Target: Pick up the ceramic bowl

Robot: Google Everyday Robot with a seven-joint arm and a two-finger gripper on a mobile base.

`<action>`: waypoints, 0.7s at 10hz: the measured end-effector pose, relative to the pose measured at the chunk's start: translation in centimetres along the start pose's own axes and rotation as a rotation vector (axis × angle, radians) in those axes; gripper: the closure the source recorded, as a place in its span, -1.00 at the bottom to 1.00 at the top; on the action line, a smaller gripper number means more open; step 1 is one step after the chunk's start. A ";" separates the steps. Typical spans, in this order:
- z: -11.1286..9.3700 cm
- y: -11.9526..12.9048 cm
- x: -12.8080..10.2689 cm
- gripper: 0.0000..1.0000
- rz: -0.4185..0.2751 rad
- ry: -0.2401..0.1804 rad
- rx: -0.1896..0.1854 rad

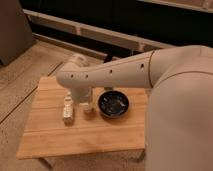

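The ceramic bowl (113, 104) is round, shallow and glossy black with pale glints inside. It sits on the wooden table (55, 135), towards its back right. My white arm reaches in from the right and bends down at the wrist. My gripper (83, 99) hangs below the wrist, well above the table and just left of the bowl, apart from it. The arm hides only the top of the gripper.
A small pale beige cup (89, 109) stands right under the gripper, beside the bowl. A pale bottle-like object (67, 108) stands further left. The table's edges are close at the front and left, with stone floor (20, 85) beyond.
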 end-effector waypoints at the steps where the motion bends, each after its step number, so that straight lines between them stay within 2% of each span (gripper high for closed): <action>1: 0.0 -0.2 0.2 -0.30 0.021 -0.007 0.006; 2: 0.0 -1.1 0.5 -0.30 0.077 -0.006 0.027; 4: 0.0 -2.4 0.8 -0.30 0.145 -0.001 0.052; 7: 0.0 -2.2 0.8 -0.30 0.150 -0.001 0.046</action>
